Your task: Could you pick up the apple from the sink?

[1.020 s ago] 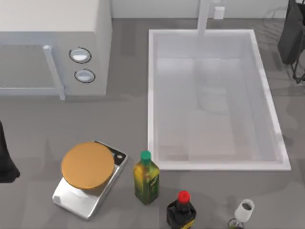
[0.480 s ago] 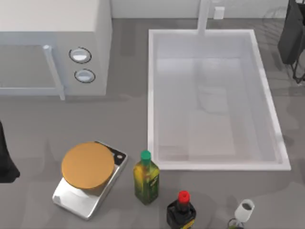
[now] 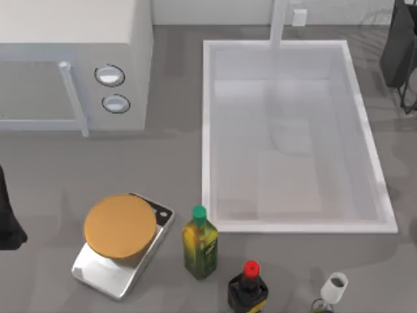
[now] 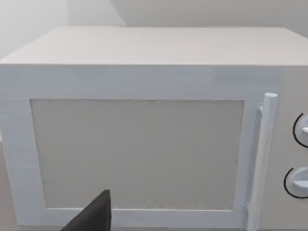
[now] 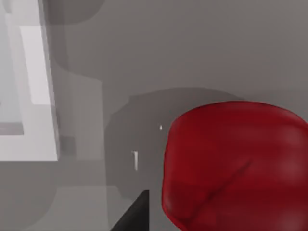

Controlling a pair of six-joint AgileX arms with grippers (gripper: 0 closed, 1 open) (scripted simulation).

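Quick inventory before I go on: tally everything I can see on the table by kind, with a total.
Microwave: 1
Sink: 1
Kitchen scale: 1
Bottles: 2, a green-capped one and a red-capped one
White-topped item: 1
Apple, close to the right wrist camera: 1
Total: 7

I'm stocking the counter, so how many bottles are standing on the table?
2. The green-capped oil bottle stands in front of the sink, near its left corner; the red-capped dark bottle stands at the table's front edge, right of it. Others may be out of frame.
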